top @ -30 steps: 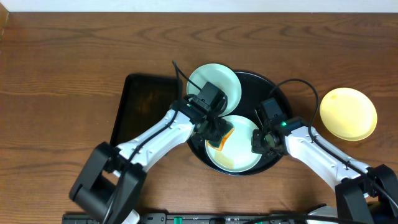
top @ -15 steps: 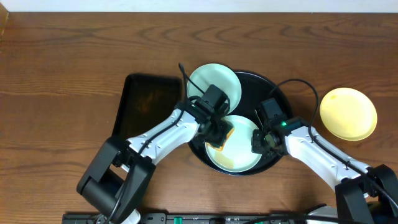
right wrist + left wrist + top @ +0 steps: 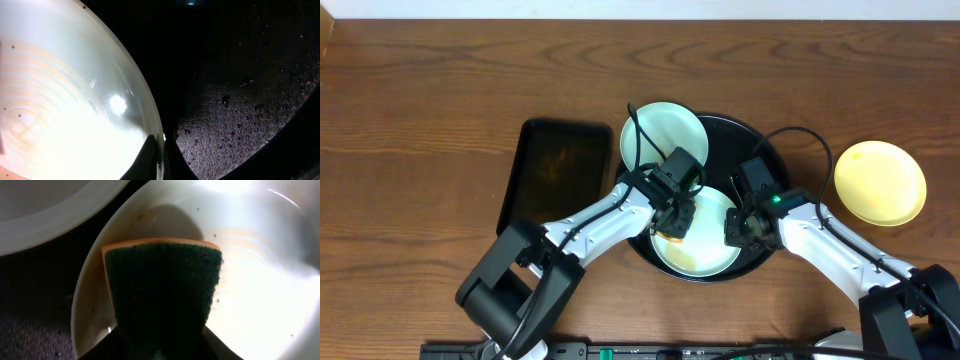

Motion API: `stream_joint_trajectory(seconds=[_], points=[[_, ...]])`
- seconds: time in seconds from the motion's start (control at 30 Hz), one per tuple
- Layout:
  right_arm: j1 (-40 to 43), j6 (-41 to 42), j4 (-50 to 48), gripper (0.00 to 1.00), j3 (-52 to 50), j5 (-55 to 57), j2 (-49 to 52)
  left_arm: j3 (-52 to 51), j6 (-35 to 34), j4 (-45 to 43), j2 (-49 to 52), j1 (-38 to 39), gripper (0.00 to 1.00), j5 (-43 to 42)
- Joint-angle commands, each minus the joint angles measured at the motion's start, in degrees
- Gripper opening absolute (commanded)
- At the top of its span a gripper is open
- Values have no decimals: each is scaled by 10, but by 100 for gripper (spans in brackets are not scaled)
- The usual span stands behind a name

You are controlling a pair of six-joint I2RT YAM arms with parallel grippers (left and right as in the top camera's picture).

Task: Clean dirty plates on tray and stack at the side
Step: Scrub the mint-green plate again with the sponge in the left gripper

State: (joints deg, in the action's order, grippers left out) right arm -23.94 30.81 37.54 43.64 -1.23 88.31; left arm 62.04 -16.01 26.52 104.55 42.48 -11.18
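Observation:
Two pale mint plates lie on the round black tray (image 3: 762, 150). The back plate (image 3: 665, 138) rests over the tray's far-left rim. My left gripper (image 3: 673, 216) is shut on a green-and-orange sponge (image 3: 162, 282), which is pressed flat on the left part of the front plate (image 3: 705, 250). That plate (image 3: 260, 280) shows faint brown rings and a few specks. My right gripper (image 3: 737, 229) is shut on the same plate's right rim (image 3: 159, 142), one finger inside and one outside. A pale yellow plate (image 3: 880, 182) sits on the bare wood to the right of the tray.
A rectangular black tray (image 3: 555, 175) lies left of the round one. The round tray's floor (image 3: 240, 115) is wet and speckled beside the held plate. Both arms' cables arch over the tray. Bare wood tabletop (image 3: 420, 120) runs far left and along the back.
My left gripper has barely moved the sponge on the front plate, and its arm has swung right. The right gripper and the plates have stayed put.

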Motion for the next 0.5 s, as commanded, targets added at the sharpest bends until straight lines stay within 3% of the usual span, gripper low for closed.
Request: stream_joint_trajectory(seconds=[0.0,0.13,0.3,0.47], points=[[5,0,7,1,-15,33,7,-6,9,-5,19,0,27,14],[5,0,8,1,-15,33,7,-6,7,-5,22,0,8,14],[5,0,11,1,-15,33,7,-6,8,1,21,0,8,37],[5,0,13,1,-15,33,7,5,7,47,16,-2,8,152]])
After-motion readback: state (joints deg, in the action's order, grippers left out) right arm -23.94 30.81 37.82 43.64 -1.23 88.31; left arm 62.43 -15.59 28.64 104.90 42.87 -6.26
